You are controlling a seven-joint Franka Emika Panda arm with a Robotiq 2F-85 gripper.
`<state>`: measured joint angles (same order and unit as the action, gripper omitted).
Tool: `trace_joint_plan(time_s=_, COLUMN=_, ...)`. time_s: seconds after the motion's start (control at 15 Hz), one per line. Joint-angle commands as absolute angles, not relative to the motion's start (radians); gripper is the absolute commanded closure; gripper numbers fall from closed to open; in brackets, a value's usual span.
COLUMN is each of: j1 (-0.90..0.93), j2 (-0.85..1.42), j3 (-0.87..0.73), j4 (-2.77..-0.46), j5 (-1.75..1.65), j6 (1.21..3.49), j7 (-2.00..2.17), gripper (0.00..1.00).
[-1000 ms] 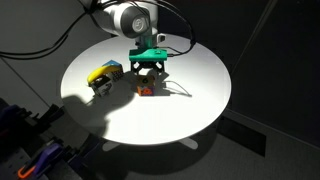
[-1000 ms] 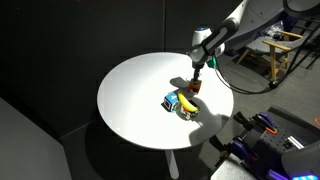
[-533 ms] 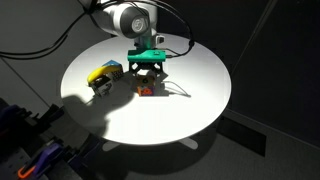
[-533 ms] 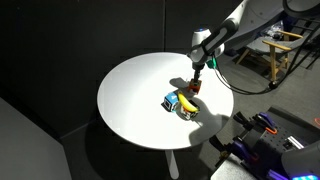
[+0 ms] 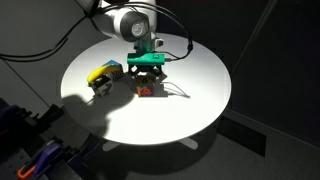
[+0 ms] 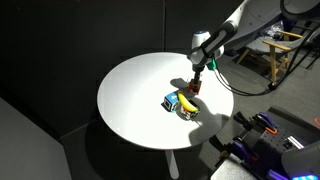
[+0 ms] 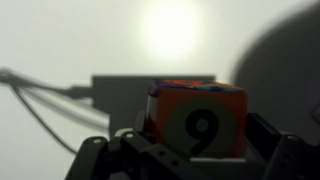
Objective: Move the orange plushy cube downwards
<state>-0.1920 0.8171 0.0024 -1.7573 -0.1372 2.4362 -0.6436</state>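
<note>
The orange plushy cube rests on the round white table, near its middle. It also shows in the exterior view from the far side. My gripper stands straight over it, with a finger on each side. In the wrist view the cube fills the space between my jaws. Its orange face with a dark 9 faces the camera. The gripper is open, not shut on it.
A yellow toy banana and a blue and grey block lie on the table beside the cube and also show in the far-side exterior view. A thin cable's shadow runs across the tabletop. Dark equipment stands past the table's edge.
The gripper has come down a little over the cube. The cube and the other toys have not moved.
</note>
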Motion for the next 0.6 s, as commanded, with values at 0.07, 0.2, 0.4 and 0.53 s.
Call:
trace_joint_plan(time_s=0.07, j1=-0.195, j2=0.835, j3=0.002, j4=-1.737, j5=-0.147, j6=2.440, j7=-0.615, gripper=0.25)
trace_joint_plan(time_s=0.2, j1=-0.191, j2=0.835, j3=-0.005, j4=-1.730, j5=-0.143, j6=2.429, j7=-0.585, gripper=0.34)
trace_joint_plan(time_s=0.4, j1=-0.184, j2=0.819, j3=-0.021, j4=-1.728, j5=-0.140, j6=2.408, j7=-0.507, gripper=0.47)
trace_joint_plan(time_s=0.53, j1=-0.185, j2=0.805, j3=-0.028, j4=-1.730, j5=-0.137, j6=2.385, j7=-0.449, gripper=0.58)
